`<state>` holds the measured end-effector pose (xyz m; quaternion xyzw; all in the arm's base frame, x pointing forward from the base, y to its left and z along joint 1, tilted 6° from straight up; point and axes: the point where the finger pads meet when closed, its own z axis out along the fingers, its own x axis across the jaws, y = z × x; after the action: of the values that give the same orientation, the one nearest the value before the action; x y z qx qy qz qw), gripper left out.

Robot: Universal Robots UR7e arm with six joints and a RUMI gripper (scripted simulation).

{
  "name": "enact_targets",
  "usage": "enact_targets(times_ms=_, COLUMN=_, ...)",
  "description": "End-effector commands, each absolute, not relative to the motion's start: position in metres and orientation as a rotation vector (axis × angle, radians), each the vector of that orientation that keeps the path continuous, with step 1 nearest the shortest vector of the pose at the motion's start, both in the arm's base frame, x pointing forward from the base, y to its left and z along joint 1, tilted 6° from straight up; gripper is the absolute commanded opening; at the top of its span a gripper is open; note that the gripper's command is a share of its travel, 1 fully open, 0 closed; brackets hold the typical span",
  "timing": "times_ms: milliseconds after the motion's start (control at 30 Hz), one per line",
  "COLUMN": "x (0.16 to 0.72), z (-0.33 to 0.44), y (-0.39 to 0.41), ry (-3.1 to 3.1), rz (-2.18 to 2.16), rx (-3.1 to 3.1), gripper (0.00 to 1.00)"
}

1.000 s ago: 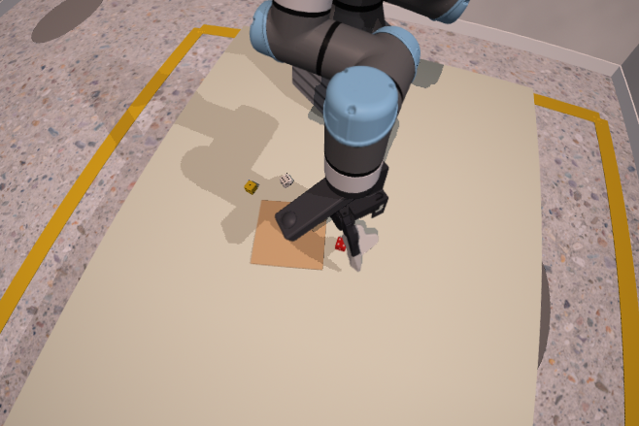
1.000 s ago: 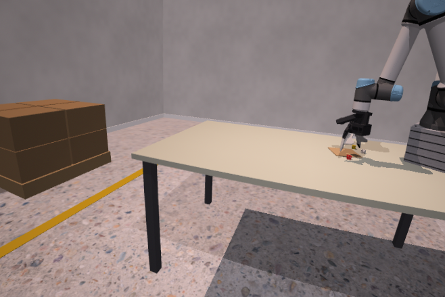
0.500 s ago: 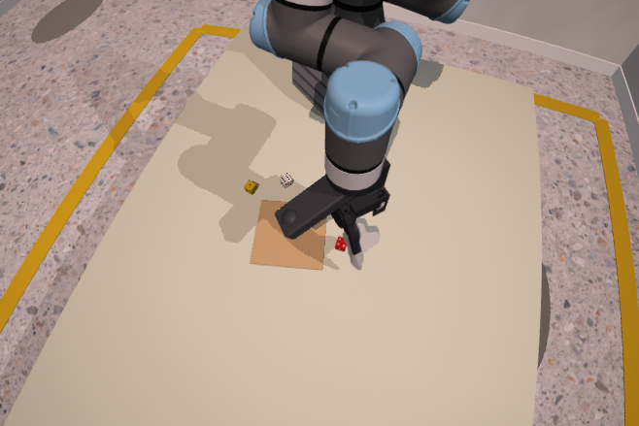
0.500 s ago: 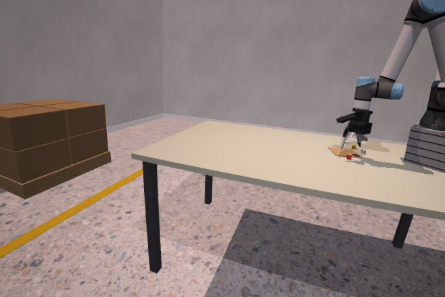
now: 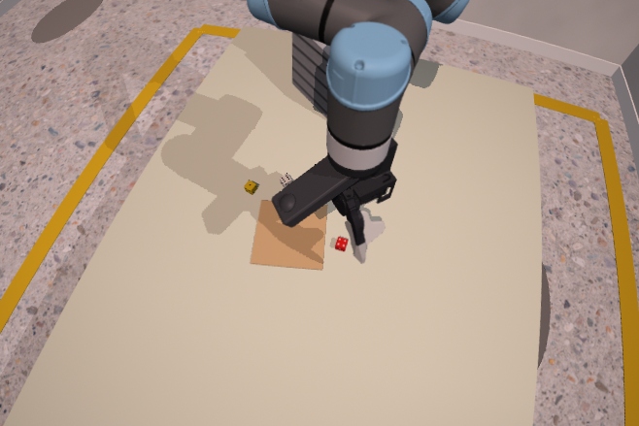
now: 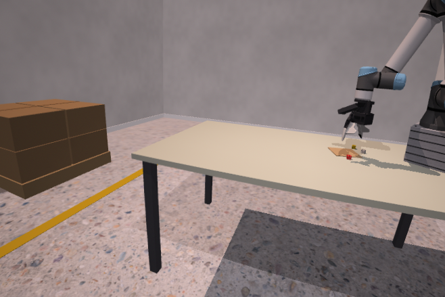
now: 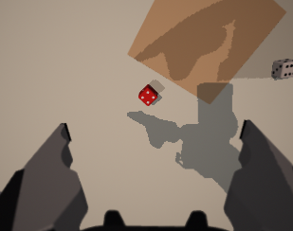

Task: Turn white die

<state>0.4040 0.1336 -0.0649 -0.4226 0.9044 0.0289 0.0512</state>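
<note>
The white die [image 5: 285, 180] [image 6: 363, 151] [image 7: 285, 68] lies on the table off the mat [image 5: 288, 257] [image 6: 335, 151] [image 7: 262, 19]. It shows several pips, but I cannot tell its top number surely. The yellow die [image 5: 251, 186] [image 6: 354, 146] lies off the mat too, with one pip on top; it is outside the wrist view. The red die [image 5: 341, 244] [image 6: 349, 157] [image 7: 148, 95] lies beside the mat and shows four pips on top. My gripper [image 6: 352, 138] [image 7: 153, 123] is open and empty above the table, near the red die. One finger is hidden in the top view.
The arm's base stands on a grey ribbed block [image 5: 309, 73] [image 6: 425, 146] at the back of the table. The arm's shadow falls across the mat and the table around the dice. A stack of brown boxes [image 6: 53, 142] stands on the floor away from the table.
</note>
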Motion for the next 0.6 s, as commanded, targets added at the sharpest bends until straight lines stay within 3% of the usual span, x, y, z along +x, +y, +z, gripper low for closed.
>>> enact_targets(times_ms=0, x=0.403, z=-0.044, y=0.13, ry=2.759, rz=0.094, rx=-1.288, gripper=1.0)
enact_targets(times_ms=567, x=0.401, z=-0.007, y=0.127, ry=2.759, rz=0.094, rx=-1.288, gripper=1.0)
